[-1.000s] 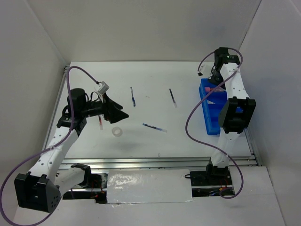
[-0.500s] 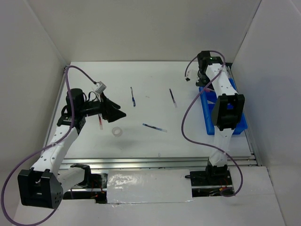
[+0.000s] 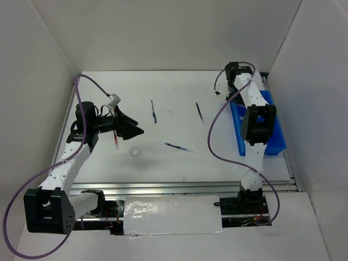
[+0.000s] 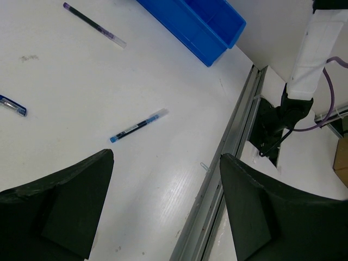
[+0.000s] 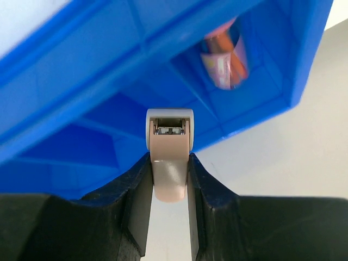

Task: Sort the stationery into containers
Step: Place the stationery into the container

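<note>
Presently in my right gripper (image 5: 168, 159): one beige stapler (image 5: 169, 185). The fingers (image 5: 138, 190) are clamped on its two sides, and its pale end pokes out past the tips.
Why held so: I judge it is poised for release. It hangs at the blue bin (image 5: 81, 65), close to a divider wall. I cannot tell which compartment lies under it.
State of my left gripper (image 4: 166, 163): fingers spread wide apart with nothing between them, hovering above the table (image 3: 179, 87).
Why placed so: it sits at the left side near the red pen (image 3: 116, 142) and the tape ring (image 3: 135, 152). I read this as lining up for a pick from that cluster, well apart from the other arm's work.
Count, dark-blue pens (image 3: 178, 147): three. All are loose on the table, apart from one another and outside the bin.
Count, red pen: one, on the table, partly under my left fingers in the top view.
Count, tape ring: one, lying flat just beside the red pen's near end.
Count, pink marker (image 5: 223, 60): one, already lying in a far compartment of the bin.
Count, stapler: one, the piece in hand.
Count, bins: one, on the right side of the table.
Left to sort, by my reckoning: five loose pieces, plus the stapler once it is dropped.
</note>
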### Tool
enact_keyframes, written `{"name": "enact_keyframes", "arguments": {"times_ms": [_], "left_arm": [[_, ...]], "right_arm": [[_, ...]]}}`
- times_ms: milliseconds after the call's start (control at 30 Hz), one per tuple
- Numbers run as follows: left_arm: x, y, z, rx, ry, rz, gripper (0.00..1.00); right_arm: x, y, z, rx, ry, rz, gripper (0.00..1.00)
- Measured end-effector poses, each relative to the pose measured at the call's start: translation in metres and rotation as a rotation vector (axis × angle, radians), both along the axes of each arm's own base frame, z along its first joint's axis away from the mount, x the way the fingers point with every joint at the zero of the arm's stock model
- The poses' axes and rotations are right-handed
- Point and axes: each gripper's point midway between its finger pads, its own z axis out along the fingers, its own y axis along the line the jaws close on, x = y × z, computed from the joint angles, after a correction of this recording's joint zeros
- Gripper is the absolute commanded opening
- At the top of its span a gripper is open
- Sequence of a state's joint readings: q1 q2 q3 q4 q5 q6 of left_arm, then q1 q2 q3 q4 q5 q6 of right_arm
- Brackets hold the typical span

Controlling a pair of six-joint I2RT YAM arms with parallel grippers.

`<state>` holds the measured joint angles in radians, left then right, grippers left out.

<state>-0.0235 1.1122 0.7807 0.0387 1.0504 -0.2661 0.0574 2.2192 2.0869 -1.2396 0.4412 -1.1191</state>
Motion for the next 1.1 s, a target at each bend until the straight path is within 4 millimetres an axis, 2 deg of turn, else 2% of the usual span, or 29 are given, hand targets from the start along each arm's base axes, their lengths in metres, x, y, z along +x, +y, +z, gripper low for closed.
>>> {"name": "enact_keyframes", "arguments": {"times_ms": [100, 167, 400, 667, 767, 800, 900, 1100], "left_arm": [[0.001, 0.002, -0.001, -0.004, 0.005, -0.001, 0.91], [0.001, 0.002, -0.002, -0.006, 0.009, -0.004, 0.91], [0.003, 0.002, 0.001, -0.011, -0.013, -0.012, 0.91], [0.003, 0.002, 0.002, -0.011, -0.019, -0.013, 0.91], [0.003, 0.002, 0.002, -0.011, -0.019, -0.013, 0.91], [0.003, 0.002, 0.002, -0.011, -0.019, -0.013, 0.91], [0.003, 0.002, 0.002, -0.011, -0.019, -0.015, 0.91], [0.006, 0.008, 0.002, -0.012, -0.017, 0.005, 0.92]], "right_arm": [[0.004, 0.002, -0.009, 0.017, -0.013, -0.075, 0.06], [0.000, 0.003, -0.013, 0.034, -0.014, -0.122, 0.06], [-0.010, 0.000, -0.018, 0.075, -0.030, -0.230, 0.10], [-0.013, -0.002, -0.018, 0.069, -0.040, -0.268, 0.16], [-0.014, -0.003, -0.017, 0.056, -0.048, -0.280, 0.23], [-0.014, -0.003, -0.017, 0.053, -0.050, -0.282, 0.30], [-0.014, -0.003, -0.017, 0.040, -0.054, -0.290, 0.39], [-0.014, 0.000, -0.018, 0.033, -0.056, -0.295, 0.51]]}}
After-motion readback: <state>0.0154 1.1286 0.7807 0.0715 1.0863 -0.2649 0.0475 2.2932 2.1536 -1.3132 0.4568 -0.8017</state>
